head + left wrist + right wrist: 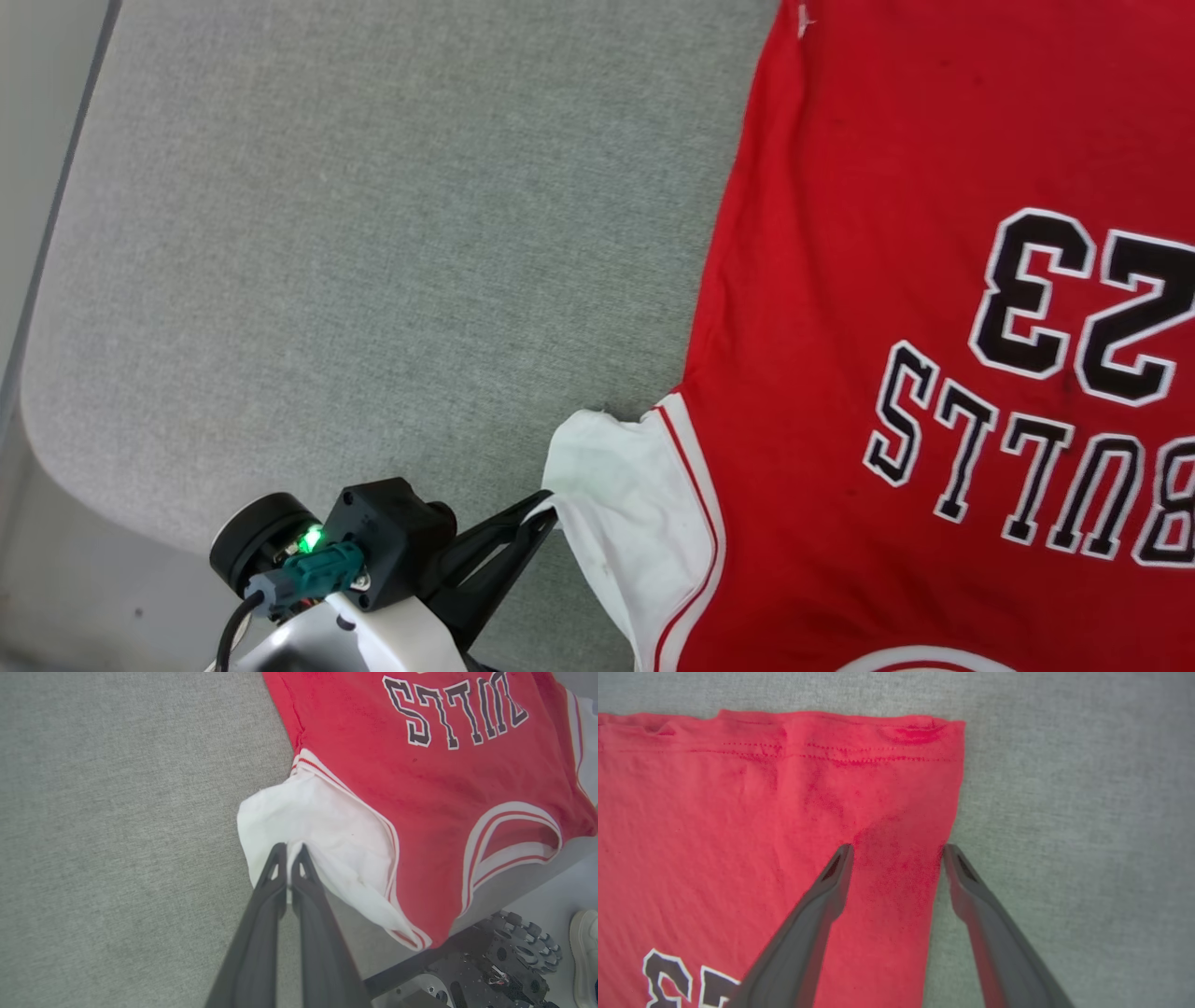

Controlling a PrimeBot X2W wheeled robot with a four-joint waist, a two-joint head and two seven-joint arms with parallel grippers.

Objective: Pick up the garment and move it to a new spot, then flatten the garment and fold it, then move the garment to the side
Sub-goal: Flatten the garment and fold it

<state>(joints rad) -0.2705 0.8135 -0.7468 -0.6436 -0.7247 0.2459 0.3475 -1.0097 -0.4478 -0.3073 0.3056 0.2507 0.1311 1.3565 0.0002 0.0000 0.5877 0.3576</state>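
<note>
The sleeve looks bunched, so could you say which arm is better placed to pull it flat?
Probably left: the left gripper pinches the white sleeve, while the right gripper hangs open by the hem.

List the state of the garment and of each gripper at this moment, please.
garment: spread flat on the grey surface, lettering up.
white sleeve: crumpled, pinched at its edge.
left gripper: shut on the white sleeve.
right gripper: open, over the garment's side edge near the hem.

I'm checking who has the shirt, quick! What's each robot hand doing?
Left hand: closed, pinching the white sleeve of the jersey.
Right hand: open, holding nothing, at the jersey's side edge.
</note>
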